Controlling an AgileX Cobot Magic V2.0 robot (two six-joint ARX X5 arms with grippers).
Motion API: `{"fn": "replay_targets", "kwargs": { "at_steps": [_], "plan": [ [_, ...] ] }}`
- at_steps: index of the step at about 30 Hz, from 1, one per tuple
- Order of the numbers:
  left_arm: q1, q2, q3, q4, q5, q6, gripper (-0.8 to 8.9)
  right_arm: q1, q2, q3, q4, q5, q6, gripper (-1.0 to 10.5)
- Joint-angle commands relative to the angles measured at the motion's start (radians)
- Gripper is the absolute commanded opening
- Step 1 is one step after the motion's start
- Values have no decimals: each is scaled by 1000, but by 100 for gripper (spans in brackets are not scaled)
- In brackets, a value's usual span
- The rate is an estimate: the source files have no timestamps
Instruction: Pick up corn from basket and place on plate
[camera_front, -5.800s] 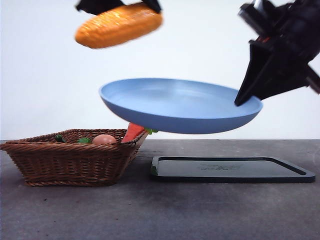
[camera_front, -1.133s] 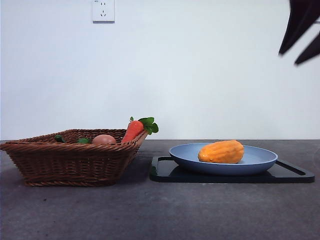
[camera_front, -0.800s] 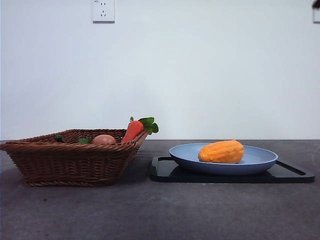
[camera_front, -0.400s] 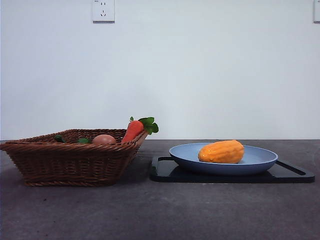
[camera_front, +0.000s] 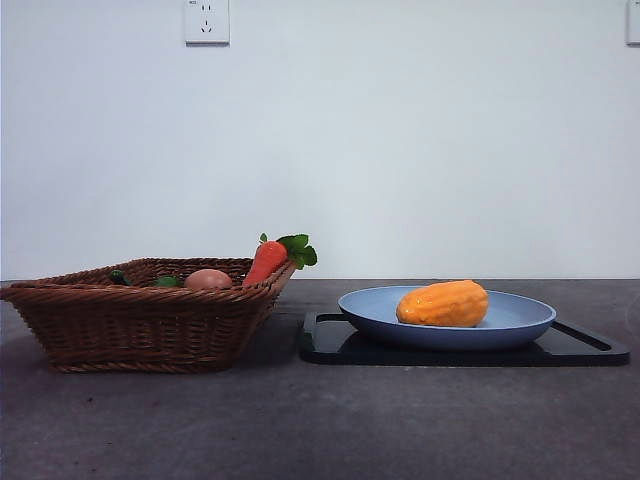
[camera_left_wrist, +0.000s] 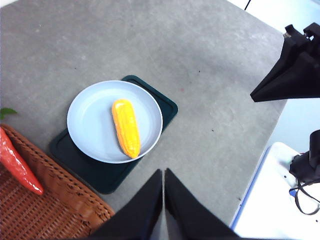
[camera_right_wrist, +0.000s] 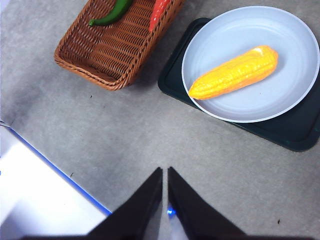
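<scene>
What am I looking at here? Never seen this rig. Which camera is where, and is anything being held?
It's a two-armed robot at a table. One picture is from a low camera level with the table; the other two look down from each arm's wrist. The left gripper and right gripper are both raised, shut and holding nothing. On the table: the corn lies in the blue plate, which sits on a black tray. Beside it, a wicker basket holds a carrot, an egg-like ball and a green pepper.

Behind the table (camera_front: 320, 430) stands a plain white wall (camera_front: 400, 150). A white socket (camera_front: 206, 21) sits high on it, and a part of a second one (camera_front: 633, 22) shows at the edge. The table top is grey and matte, with small dark specks. The light is soft and even.
</scene>
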Motion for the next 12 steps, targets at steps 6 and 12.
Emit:
{"fn": "replay_targets", "kwargs": {
  "at_steps": [6, 12],
  "plan": [
    [53, -23, 19, 105, -3, 86, 8, 3, 8, 18, 5, -1, -15, 3],
    [199, -105, -15, 315, -2, 149, 8, 3, 8, 18, 5, -1, -15, 3]
  ]
}}
